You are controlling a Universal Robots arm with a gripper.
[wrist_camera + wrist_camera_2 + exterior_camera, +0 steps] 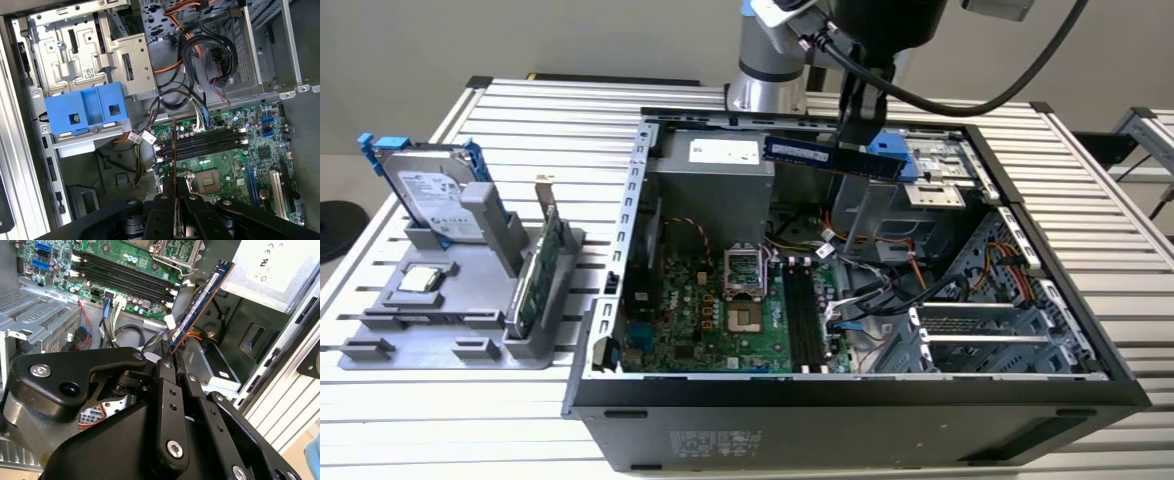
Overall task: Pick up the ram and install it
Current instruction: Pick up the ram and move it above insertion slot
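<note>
The ram [834, 155], a long dark stick with a pale label, hangs level above the open computer case [607, 330], near its rear wall. My gripper [858, 135] is shut on its upper edge. In the second wrist view the ram [200, 305] sticks out at a slant from the black fingers [165, 375], over the power supply's corner. In the first wrist view the ram [174, 145] shows edge-on in the gripper [175, 189], crossing the end of the black memory slots [210, 142]. These slots [803, 310] lie on the green motherboard, well below the stick.
At the exterior view's left a grey holder [400, 325] carries a silver hard drive [434, 195], a green card with a bracket [540, 265] and a small chip [424, 280]. Cables [200, 75], a blue bracket [87, 112] and metal drive cages crowd the case.
</note>
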